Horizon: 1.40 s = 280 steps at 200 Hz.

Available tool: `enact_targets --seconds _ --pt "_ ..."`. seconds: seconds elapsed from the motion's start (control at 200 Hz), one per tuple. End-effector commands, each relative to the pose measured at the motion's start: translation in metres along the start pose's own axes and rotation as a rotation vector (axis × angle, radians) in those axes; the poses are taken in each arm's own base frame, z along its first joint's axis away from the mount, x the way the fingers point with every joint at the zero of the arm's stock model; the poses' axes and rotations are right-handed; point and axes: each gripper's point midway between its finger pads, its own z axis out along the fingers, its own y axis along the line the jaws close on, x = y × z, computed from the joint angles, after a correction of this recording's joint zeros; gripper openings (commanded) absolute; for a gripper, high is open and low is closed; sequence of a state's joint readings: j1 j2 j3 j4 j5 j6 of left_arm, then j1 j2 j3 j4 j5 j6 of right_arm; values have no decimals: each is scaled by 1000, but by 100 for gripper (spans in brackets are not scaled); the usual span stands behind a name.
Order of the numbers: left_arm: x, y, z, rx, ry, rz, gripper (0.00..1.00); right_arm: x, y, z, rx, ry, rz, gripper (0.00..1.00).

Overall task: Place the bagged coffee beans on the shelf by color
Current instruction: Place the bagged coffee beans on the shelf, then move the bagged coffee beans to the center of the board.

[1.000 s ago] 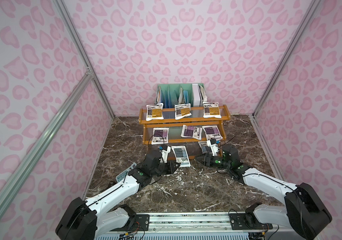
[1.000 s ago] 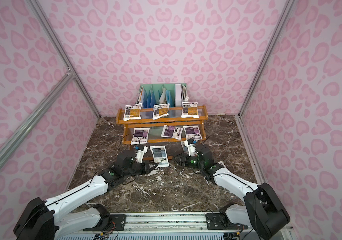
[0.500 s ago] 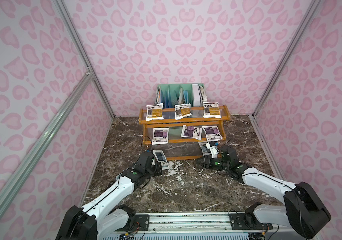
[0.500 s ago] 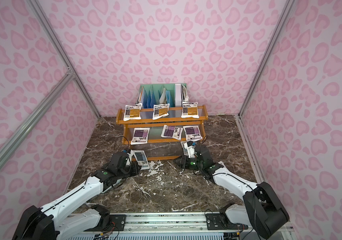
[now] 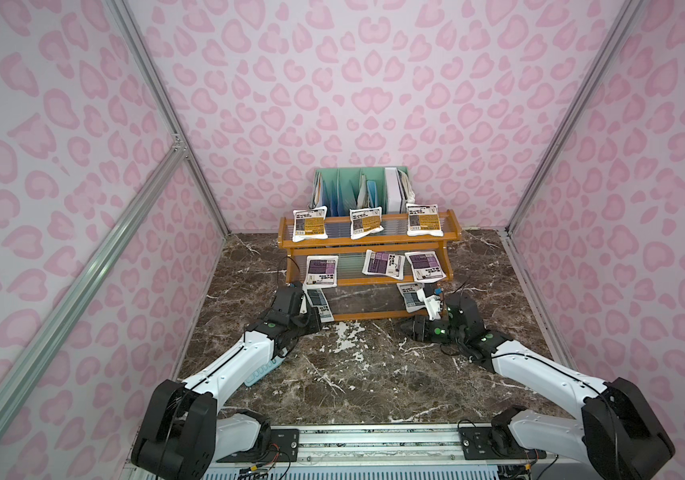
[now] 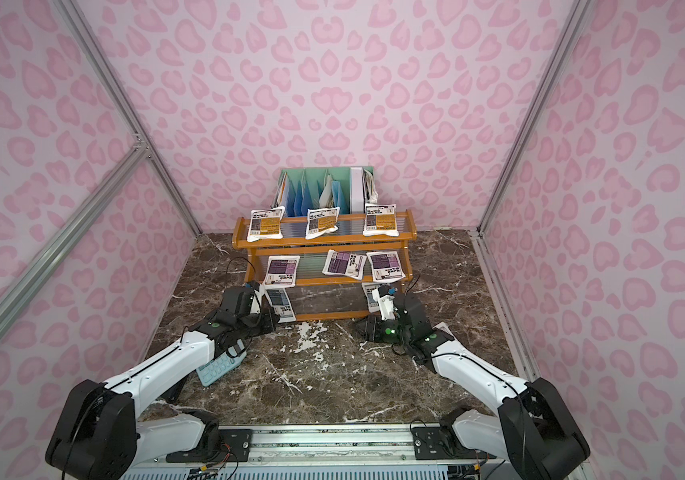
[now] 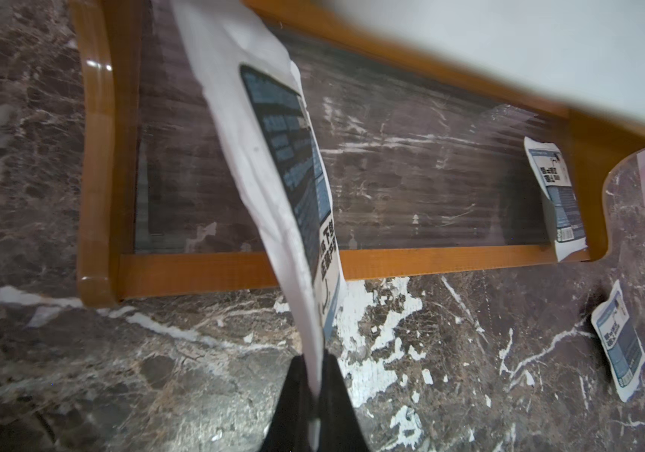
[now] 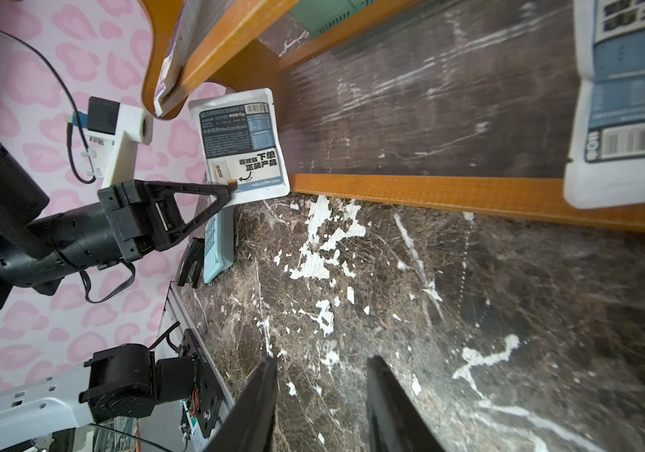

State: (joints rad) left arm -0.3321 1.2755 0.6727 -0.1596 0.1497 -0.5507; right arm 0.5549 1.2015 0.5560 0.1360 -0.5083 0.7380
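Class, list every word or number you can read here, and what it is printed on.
"Medium Roast": grey-blue pouch in the left gripper.
"Hello, Coffee Lover.": same pouch.
"下单 正装产品": same pouch.
Print on orange pouches and purple pouches on the shelf: too small.

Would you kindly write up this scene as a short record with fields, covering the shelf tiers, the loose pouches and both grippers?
Shelf, top tier: three orange pouches
Middle tier: three purple pouches
Bottom tier: one grey-blue pouch at the right end
Left gripper: shut on a second grey-blue pouch at the bottom tier's left end
Right gripper: open, empty
Table: third grey-blue pouch near the shelf's right end; light-blue calculator
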Motion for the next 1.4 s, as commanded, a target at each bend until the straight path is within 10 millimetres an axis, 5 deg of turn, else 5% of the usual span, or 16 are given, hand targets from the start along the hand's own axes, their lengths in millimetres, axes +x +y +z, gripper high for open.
enact_targets --seconds 0.0,0.28,0.46,0.56,0.75,0.965,1.21,1.395 --pt "-7 -2 4 0 -10 21 0 -1 -2 -1 16 -5 -15 41" --pt "-16 14 10 -110 -23 29 0 0 -2 -3 14 -13 -12 41" --pt "-17 35 3 -240 -22 5 39 1 0 -7 8 -19 -18 38" --pt "-16 46 -9 -291 -63 -30 52 2 1 -9 8 -20 -19 38" --pt "-15 62 -38 -385 -121 -74 54 4 -8 -14 53 -30 -8 39" --pt "-7 51 -53 -323 -92 -76 51 10 -16 -10 89 11 13 39" --pt "20 22 -49 -198 -62 -93 51 -4 -77 -46 377 -135 175 42" --pt "45 -8 -34 -187 -10 19 51 20 -149 -95 688 -149 429 42"
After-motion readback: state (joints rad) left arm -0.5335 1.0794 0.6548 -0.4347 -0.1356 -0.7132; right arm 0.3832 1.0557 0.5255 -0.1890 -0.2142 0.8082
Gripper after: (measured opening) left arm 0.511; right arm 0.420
